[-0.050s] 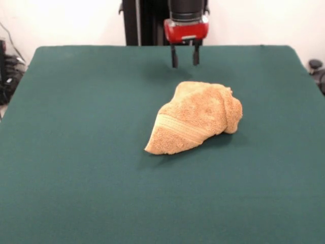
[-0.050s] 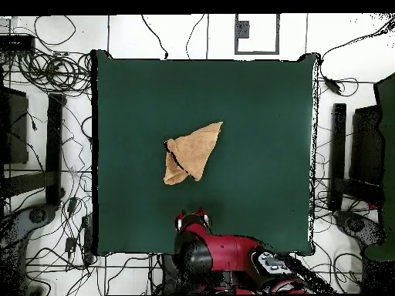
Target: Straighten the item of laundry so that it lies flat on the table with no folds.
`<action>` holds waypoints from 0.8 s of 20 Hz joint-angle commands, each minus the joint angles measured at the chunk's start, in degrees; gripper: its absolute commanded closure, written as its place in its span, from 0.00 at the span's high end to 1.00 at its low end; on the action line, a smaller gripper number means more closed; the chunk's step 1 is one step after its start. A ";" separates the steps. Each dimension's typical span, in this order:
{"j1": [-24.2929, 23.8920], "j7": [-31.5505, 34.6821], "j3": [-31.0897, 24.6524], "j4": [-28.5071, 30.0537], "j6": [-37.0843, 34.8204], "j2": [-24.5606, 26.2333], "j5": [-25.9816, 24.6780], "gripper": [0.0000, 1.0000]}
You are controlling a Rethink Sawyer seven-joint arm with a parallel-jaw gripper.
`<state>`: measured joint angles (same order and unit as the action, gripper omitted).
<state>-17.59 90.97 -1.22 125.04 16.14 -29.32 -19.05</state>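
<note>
The item of laundry [image 1: 195, 118] is a tan-orange terry towel, bunched and folded into a rough wedge near the middle of the table [image 1: 76, 152]. A smooth stripe band crosses its lower left part. From above, the item of laundry [image 2: 192, 152] reads as a folded triangle on the green table [image 2: 262, 108]. My gripper [image 1: 185, 57] hangs above the table's far side, behind the towel and apart from it, open, with nothing between its two dark fingers. In the overhead view the gripper [image 2: 193, 219] sits near the table's bottom edge, below the towel.
Green felt spreads widely on every side of the towel. Cables, stands and dark equipment [image 2: 46, 154] crowd the floor around the table's left and right edges. A black post [image 1: 131, 23] stands behind the far edge.
</note>
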 commanded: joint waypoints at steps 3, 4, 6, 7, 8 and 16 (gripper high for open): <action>5.11 20.25 1.95 1.11 16.56 6.97 9.65 1.00; 5.79 20.24 2.11 0.88 18.10 7.52 10.20 1.00; 5.98 19.82 1.94 0.36 19.40 8.09 10.28 1.00; 5.96 19.67 1.80 0.13 19.76 8.35 10.30 1.00; 5.59 19.53 1.35 -0.46 20.39 8.84 9.96 1.00; 5.32 22.21 0.32 -2.23 30.37 14.02 10.46 1.00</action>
<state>-13.83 95.43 1.39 125.59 37.12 -19.86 -13.87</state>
